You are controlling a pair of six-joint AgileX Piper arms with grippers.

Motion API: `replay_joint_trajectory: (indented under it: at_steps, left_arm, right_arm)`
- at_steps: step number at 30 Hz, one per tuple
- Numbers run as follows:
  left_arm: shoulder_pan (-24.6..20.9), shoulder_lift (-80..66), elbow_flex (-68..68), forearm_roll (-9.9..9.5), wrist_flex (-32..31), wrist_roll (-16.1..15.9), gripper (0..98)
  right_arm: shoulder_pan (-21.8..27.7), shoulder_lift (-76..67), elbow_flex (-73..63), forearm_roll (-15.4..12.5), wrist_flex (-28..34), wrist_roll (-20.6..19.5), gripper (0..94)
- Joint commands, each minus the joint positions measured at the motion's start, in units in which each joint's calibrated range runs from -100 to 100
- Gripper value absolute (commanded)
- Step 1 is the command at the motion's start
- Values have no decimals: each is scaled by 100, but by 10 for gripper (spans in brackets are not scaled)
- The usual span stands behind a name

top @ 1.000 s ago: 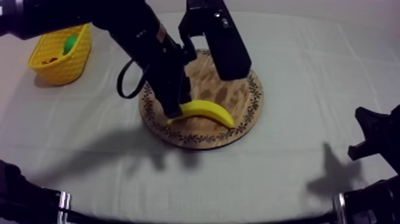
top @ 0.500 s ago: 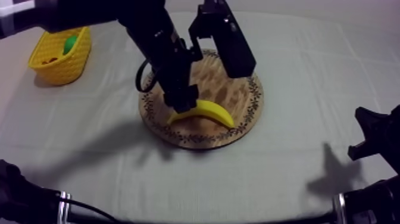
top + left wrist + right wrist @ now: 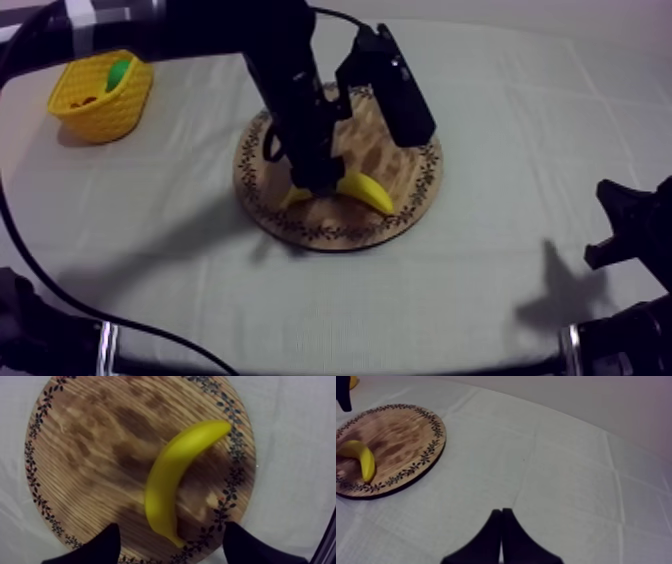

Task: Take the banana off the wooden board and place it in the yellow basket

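Starting at 10 o'clock on the surface [image 3: 150, 260], the yellow basket [image 3: 100, 95] stands well apart from the work. The left tool [image 3: 172, 528] hangs over the wooden board [image 3: 90, 451] at the centre, its two fingers spread apart and clamped on nothing. The banana [image 3: 170, 476] lies on the board's 6 o'clock half, its long axis running roughly from 9 to 3 o'clock in the top view. From the left wrist it stretches away from the gap between the fingers toward 1 o'clock, but they are over its middle and not one end. I judge that the grasp turns on height now: the fingers are still above the banana. The right tool [image 3: 502, 513] is parked at 4 o'clock, fingers pressed together on nothing, and it is much the farther of the two.
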Motion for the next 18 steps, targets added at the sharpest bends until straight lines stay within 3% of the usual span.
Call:
replay_joint_trajectory:
  at_steps: [1, 18]
  left_arm:
    - [-17, 118, -64, -3, 11, -7, 764]
    - [-60, 1112, -641, 85, 14, -157, 768]
  right_arm:
    - [0, 3, -3, 0, 1, 0, 2]
    - [0, 3, -3, 0, 1, 0, 2]
